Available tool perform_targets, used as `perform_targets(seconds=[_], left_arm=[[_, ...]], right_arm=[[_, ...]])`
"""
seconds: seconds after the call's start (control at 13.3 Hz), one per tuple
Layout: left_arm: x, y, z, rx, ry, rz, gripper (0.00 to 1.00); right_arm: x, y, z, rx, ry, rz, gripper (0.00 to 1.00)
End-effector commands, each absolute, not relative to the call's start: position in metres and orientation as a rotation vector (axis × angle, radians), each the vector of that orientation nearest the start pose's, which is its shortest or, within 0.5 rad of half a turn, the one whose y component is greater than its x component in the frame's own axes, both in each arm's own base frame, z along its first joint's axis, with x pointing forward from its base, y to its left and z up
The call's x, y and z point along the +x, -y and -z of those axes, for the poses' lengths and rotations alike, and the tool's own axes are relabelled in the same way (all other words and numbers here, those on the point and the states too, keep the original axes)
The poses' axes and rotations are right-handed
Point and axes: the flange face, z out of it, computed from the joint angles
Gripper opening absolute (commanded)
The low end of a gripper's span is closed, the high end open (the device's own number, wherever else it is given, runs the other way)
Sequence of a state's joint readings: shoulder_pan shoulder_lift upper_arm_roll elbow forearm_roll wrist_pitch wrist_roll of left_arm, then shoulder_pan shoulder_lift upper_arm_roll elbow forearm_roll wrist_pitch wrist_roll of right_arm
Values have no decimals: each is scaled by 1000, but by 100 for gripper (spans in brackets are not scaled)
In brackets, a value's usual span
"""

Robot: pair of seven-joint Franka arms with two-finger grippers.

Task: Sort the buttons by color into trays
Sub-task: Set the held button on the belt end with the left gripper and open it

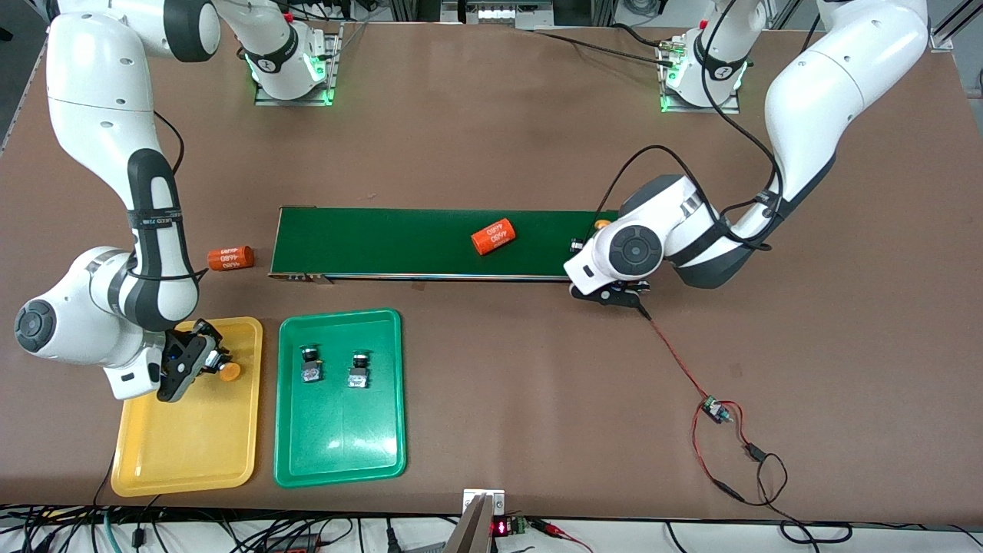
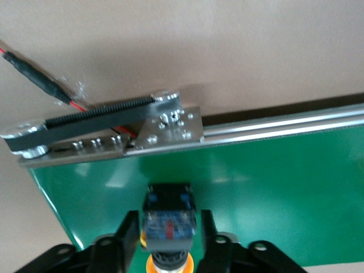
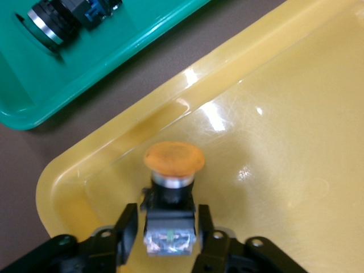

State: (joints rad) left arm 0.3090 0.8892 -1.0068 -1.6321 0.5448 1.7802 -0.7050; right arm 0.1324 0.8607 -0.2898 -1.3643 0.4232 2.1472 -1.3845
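An orange-capped button (image 3: 174, 158) lies in the yellow tray (image 1: 184, 461), at its end toward the belt. My right gripper (image 3: 168, 227) is low over it, open, with a finger on each side of its black body and small gaps showing. It also shows in the front view (image 1: 228, 372). A second orange-capped button (image 2: 168, 219) sits on the conveyor belt (image 2: 273, 187) at the left arm's end. My left gripper (image 2: 168, 233) straddles its body, open. Two more buttons (image 1: 310, 362) (image 1: 359, 369) lie in the green tray (image 1: 340, 472).
An orange cylinder printed 4680 (image 1: 493, 236) lies on the belt's middle, and another one (image 1: 230, 257) lies on the table off the belt's right-arm end. A red and black cable with a small board (image 1: 714, 409) trails from the belt's motor bracket (image 2: 165, 122).
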Motion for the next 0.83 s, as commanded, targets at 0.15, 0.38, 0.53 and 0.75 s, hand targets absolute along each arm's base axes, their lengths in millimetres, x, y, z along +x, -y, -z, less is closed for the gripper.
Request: perform_targets(seconds=[0.15, 0.38, 0.53, 0.75], left_arm=[[589, 298, -293, -3116, -110, -500, 100], [618, 282, -359, -3101, -63, -475, 100], [631, 271, -379, -3115, -31, -449, 100], [630, 261, -396, -3071, -65, -462, 100]], right_arm=[[735, 51, -236, -2620, 1426, 128, 100], [728, 44, -284, -2677, 1220, 71, 100], [724, 38, -318, -2742, 1058, 34, 100], [715, -5, -373, -2905, 848, -47, 100]])
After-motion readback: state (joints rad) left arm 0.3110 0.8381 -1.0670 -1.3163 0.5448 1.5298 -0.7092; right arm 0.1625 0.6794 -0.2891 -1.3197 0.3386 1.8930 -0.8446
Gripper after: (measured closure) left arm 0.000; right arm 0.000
